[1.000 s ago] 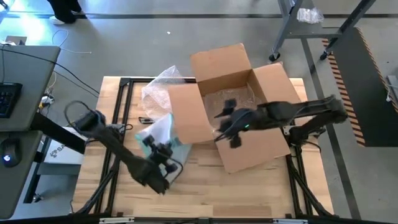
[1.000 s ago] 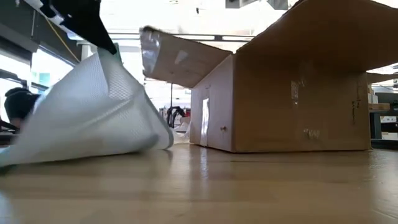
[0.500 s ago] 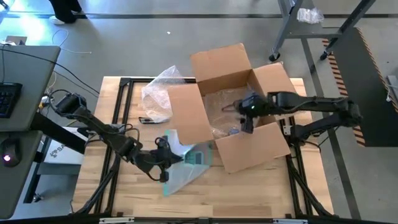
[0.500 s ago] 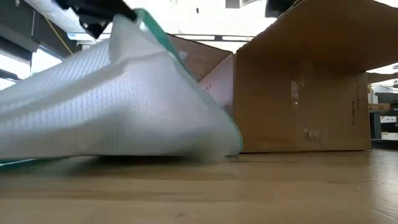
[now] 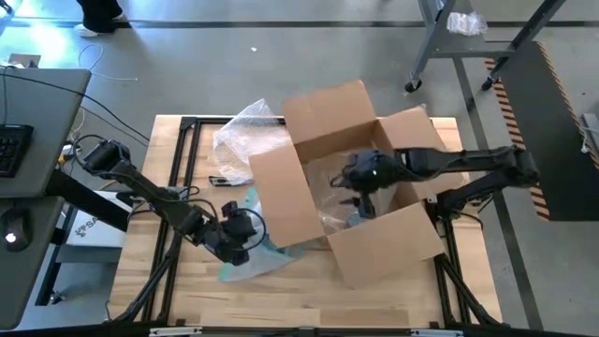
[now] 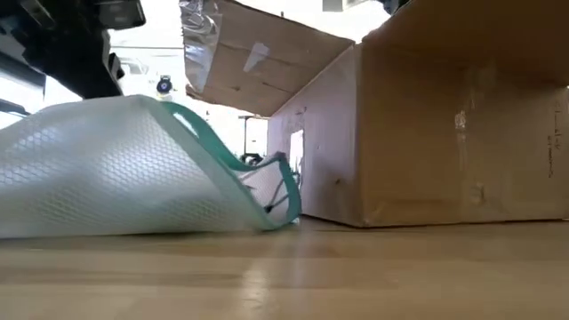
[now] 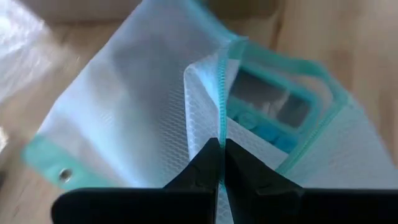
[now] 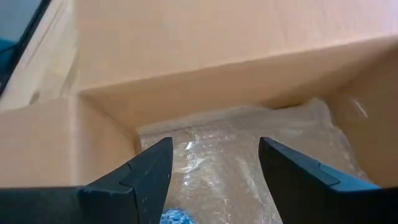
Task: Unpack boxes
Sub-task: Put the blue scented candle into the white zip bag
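The brown cardboard box (image 5: 281, 187) stands open at the table's middle right, its flaps spread out. My right gripper (image 5: 360, 192) is inside it, open, above clear bubble wrap (image 8: 249, 174) on the box floor (image 8: 217, 37); it touches nothing. To the left of the box, my left gripper (image 5: 245, 236) is shut on a clear pouch with a teal edge (image 5: 251, 260). In the low view the pouch (image 6: 116, 178) rests on the table by its lower side, next to the box wall (image 6: 444, 116). My left gripper pinches the pouch's teal zipper edge (image 7: 219, 118) between its two shut fingers (image 7: 202, 168), about midway along that edge. The fingers slant down from the table's left. The held edge stands raised, while the rest of the pouch (image 7: 124, 106) lies slack on the table.
A crumpled sheet of clear bubble wrap (image 5: 245, 140) lies on the table beyond the pouch, against the box's left flap. A small dark object (image 5: 221, 181) lies near it. A desk with a keyboard (image 5: 19, 140) stands off the table's left edge.
My left gripper has tipped and come down with the pouch, which was held high and now lies spread on the table with only its held edge raised. My right gripper has gone down into the box. The box has shifted a little toward the near edge.
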`<control>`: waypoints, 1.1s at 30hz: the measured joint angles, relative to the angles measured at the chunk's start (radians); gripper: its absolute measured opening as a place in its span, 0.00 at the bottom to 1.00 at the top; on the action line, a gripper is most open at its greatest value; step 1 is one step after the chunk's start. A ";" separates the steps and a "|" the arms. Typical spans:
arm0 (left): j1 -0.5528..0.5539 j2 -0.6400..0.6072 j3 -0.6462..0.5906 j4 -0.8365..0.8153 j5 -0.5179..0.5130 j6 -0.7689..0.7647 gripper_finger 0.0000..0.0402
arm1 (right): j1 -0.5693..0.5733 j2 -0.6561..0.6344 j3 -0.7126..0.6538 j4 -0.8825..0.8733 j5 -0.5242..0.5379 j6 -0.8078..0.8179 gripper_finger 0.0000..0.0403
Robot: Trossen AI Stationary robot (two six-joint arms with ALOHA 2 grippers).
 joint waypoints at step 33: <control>0.125 0.106 0.000 -0.071 -0.090 -0.141 0.00 | -0.187 0.265 -0.312 0.283 0.191 -0.286 0.56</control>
